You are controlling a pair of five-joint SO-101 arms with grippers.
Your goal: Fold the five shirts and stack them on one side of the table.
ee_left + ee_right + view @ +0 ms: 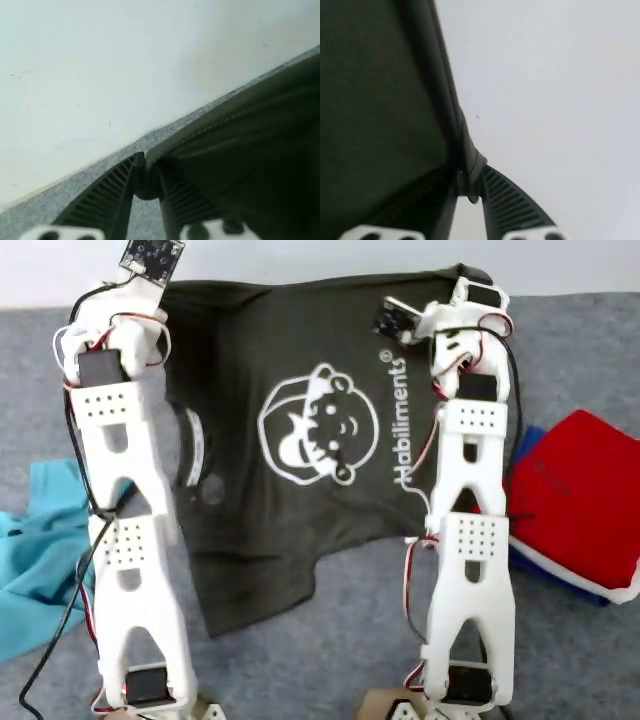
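A dark olive shirt (300, 440) with a white cartoon print lies spread between the two arms in the high view, its far edge at the back of the table. My left gripper (146, 172) is shut on that far hem of the dark shirt (250, 150) at its left corner. My right gripper (468, 184) is shut on the hem of the dark shirt (380, 100) at the right corner. The left arm (120, 490) and right arm (470, 500) stretch forward on either side of the shirt.
A folded red shirt (580, 495) sits on a stack with blue and white layers at the right. A crumpled teal shirt (35, 550) lies at the left. Grey tabletop (350, 640) shows in front; a pale wall (100, 60) stands behind.
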